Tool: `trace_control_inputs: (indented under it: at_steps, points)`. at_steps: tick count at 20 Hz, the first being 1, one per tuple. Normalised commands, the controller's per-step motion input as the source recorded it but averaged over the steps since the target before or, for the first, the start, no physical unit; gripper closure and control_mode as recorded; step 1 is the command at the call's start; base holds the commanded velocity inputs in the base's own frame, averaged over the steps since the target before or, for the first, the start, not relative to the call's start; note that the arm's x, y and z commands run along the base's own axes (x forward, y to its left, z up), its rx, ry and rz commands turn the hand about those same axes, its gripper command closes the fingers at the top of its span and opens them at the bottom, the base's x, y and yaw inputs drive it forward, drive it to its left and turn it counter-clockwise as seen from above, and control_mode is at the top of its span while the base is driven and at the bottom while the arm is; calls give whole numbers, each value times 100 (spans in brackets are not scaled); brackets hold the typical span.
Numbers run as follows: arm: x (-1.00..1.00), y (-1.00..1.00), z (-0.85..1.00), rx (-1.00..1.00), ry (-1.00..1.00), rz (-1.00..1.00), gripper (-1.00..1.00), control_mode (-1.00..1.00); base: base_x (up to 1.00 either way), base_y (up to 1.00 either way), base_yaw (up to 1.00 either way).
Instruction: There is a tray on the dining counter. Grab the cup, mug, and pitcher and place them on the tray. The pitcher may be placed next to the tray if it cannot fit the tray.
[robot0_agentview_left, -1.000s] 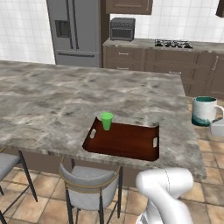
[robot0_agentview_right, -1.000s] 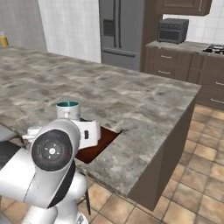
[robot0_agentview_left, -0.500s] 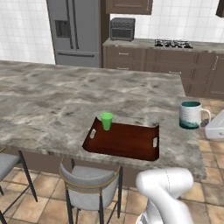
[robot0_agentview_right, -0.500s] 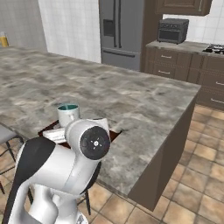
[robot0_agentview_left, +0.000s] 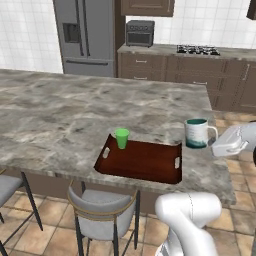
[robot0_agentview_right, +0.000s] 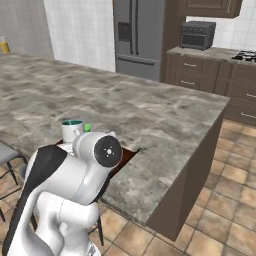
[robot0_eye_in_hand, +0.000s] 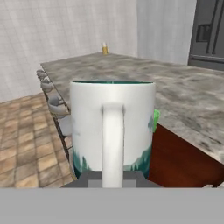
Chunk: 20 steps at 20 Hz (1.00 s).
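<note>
Over the dining counter (robot0_agentview_left: 60, 115), the hand (robot0_agentview_left: 216, 145) grips the mug (robot0_agentview_left: 197, 133).

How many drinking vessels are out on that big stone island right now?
2: the green cup stands on the tray; the mug is in the pincer, right of the tray. Others may be hidden.

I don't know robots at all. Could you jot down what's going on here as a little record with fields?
place: kitchen, dining counter with grey marbled top
tray: near the counter's front edge
cup: green, upright on the tray's far left corner
mug: teal and white, held by its handle, just right of the tray
gripper: shut on the mug
pitcher: small, far end of counter
</note>
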Motion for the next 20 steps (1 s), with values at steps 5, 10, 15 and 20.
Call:
trace_control_inputs:
  at_steps: [5,10,15,20]
  points:
    - [20,39,-41,1,-1,0,100,-100,0,0,0]
    - [5,34,-46,0,-5,0,100,-100,0,0,0]
    - [4,38,-44,0,-11,0,100,-100,0,0,0]
    - [4,35,-48,3,-14,1,100,-100,0,0,0]
